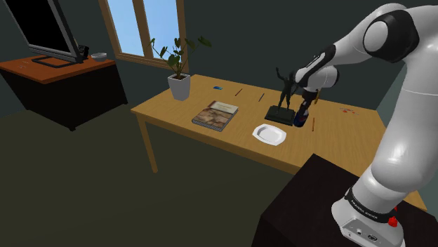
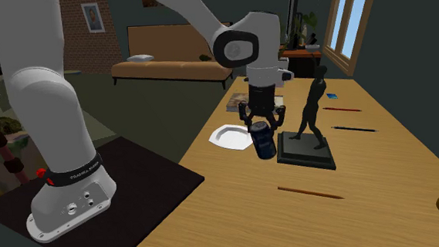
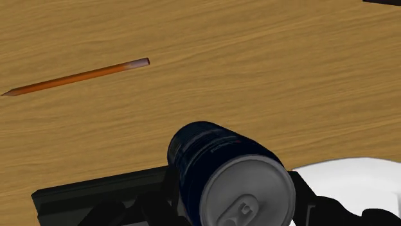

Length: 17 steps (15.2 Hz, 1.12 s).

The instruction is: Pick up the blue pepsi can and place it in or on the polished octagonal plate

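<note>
Black fingers [image 2: 280, 117] are clamped on the dark blue drink can w/ silver top [image 2: 264, 140], one finger each side. The can is a bit tilted btwn them, top end toward the hand. It's low at the light wooden desk [image 2: 382, 164], btwn the white octagonal plate [image 2: 228, 135] and the dark statuette on its square base [image 2: 314, 110], close to both. Can't tell if its bottom touches the desk. Orange-brown pencil [image 3: 77, 77] lies near, apart from it.
</note>
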Tool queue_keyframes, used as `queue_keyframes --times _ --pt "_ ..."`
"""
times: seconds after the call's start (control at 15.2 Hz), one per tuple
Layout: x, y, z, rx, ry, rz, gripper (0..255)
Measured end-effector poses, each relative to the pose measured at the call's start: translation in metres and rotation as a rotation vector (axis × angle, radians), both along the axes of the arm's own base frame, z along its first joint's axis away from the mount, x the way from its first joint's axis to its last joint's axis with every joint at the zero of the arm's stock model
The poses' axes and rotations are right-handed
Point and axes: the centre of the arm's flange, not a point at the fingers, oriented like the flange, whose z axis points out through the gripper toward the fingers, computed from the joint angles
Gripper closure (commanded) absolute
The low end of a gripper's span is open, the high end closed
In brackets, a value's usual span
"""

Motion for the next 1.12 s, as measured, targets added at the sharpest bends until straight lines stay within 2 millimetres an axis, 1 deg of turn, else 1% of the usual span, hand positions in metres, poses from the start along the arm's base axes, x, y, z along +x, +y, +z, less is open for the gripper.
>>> queue_keyframes --times 0.26,0.33,0.46,0.53,0.66,0.73,0.86,0.99,1.12 --pt "0.0 0.001 0.021 0.0 0.0 0.0 255" --pt "0.002 0.007 0.024 0.0 0.0 0.001 255" --pt "0.013 0.023 0.028 0.0 0.0 0.001 255" --pt "0.018 0.035 0.032 0.001 0.0 0.002 255" --pt "0.031 0.054 0.034 0.0 0.0 0.001 255" --pt "0.04 0.065 0.039 0.0 0.0 0.002 255" --pt "0.051 0.086 0.042 0.0 0.0 0.002 255" --pt "0.067 0.107 0.045 0.0 0.0 0.001 255" --pt "0.081 0.135 0.046 0.0 0.001 0.002 255"
